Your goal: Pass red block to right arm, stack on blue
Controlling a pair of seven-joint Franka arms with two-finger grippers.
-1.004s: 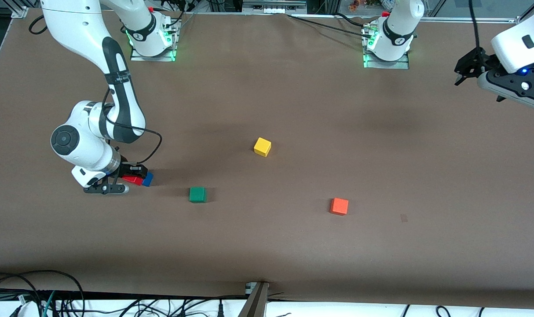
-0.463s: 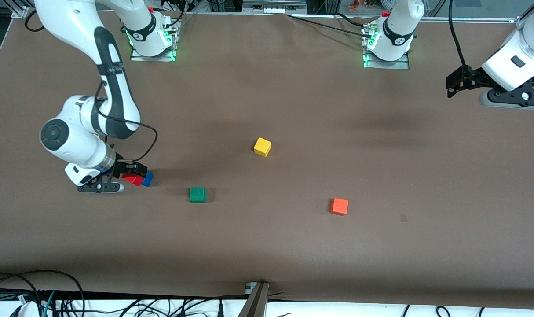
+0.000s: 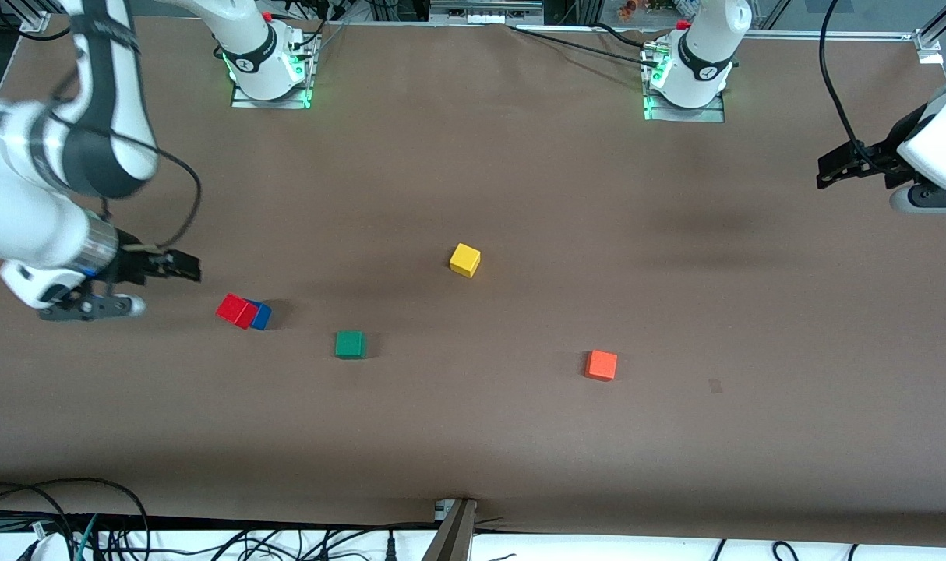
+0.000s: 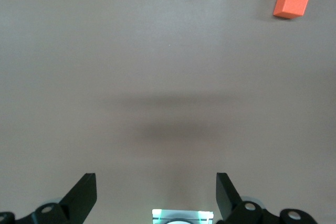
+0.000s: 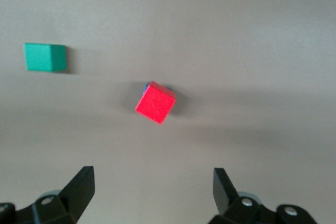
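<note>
The right gripper (image 3: 178, 267) hung in the air near the table's right-arm edge, jaws apart and empty. The red block (image 3: 236, 311) sat on the blue block (image 3: 261, 315), turned a bit. The left gripper (image 3: 831, 170) waited by the left-arm edge, jaws apart.

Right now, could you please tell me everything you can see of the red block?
The red block is a small bright red cube with a matte, even surface and no markings. It sits on top of the blue cube, toward the right arm's end of the table, turned askew so that part of the blue shows beside it. Nothing grips it: the right gripper is apart from it, fingers open. The right wrist view shows it almost covering the blue cube.
</note>
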